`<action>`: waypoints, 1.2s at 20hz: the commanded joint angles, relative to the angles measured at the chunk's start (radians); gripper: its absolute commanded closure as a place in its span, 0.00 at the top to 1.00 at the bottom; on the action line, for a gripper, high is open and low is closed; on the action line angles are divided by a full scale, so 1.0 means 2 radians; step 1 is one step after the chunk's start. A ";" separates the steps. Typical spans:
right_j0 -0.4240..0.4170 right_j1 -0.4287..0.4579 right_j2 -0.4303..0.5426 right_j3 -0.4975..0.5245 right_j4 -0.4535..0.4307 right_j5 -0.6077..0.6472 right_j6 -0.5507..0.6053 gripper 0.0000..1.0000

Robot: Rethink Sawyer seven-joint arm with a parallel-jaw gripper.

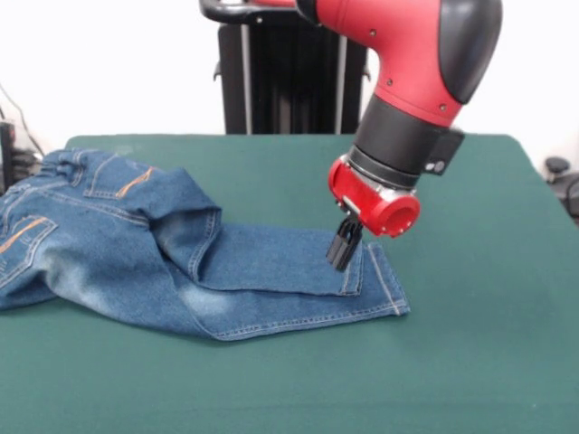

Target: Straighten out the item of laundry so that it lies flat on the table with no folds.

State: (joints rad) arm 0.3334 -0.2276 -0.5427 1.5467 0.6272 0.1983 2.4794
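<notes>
The blue denim jeans (pixel 181 253) lie on the left half of the dark green table (pixel 470 344). The waistband and the orange-stitched pockets are at the far left, partly past the picture's edge. The legs run to the right and overlap, one folded across the other, with the hems near the table's middle. A fold stands up where the legs meet the seat. My gripper (pixel 343 260) comes down from the red and black arm. It looks shut, with its tips above the upper leg just beside its hem. No cloth is pinched between them.
The robot's black pedestal (pixel 289 81) stands at the table's far edge. Dark cables and gear (pixel 14 154) sit off the table's left edge, and a dark object (pixel 563 181) sits off its right edge. Bare green top lies to the right and in front of the jeans.
</notes>
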 commanded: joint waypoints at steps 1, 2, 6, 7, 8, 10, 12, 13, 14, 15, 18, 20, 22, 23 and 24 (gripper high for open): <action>0.011 0.020 0.066 0.026 0.015 -0.020 0.105 0.00; 0.010 0.021 0.069 0.026 0.016 -0.023 0.105 0.00; 0.010 0.025 0.065 0.022 0.014 -0.022 0.101 0.00; 0.008 0.023 0.069 0.024 0.014 -0.027 0.102 1.00; 0.011 0.026 0.063 0.021 0.014 -0.024 0.102 1.00; 0.013 0.026 0.063 0.022 0.017 -0.024 0.106 1.00; 0.009 0.023 0.071 0.027 0.015 -0.028 0.105 1.00; 0.007 0.023 0.073 0.028 0.013 -0.028 0.103 1.00; 0.007 0.026 0.075 0.027 0.013 -0.030 0.102 1.00; 0.007 0.027 0.076 0.026 0.014 -0.032 0.103 1.00; 0.010 0.033 0.077 0.023 0.017 -0.033 0.107 1.00; 0.012 0.036 0.078 0.021 0.021 -0.036 0.110 1.00; 0.016 0.044 0.080 0.017 0.026 -0.041 0.116 1.00; 0.019 0.047 0.078 0.015 0.030 -0.042 0.120 1.00; 0.023 0.052 0.076 0.012 0.034 -0.040 0.124 1.00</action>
State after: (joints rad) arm 0.3355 -0.2290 -0.5427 1.5537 0.6288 0.1541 2.4794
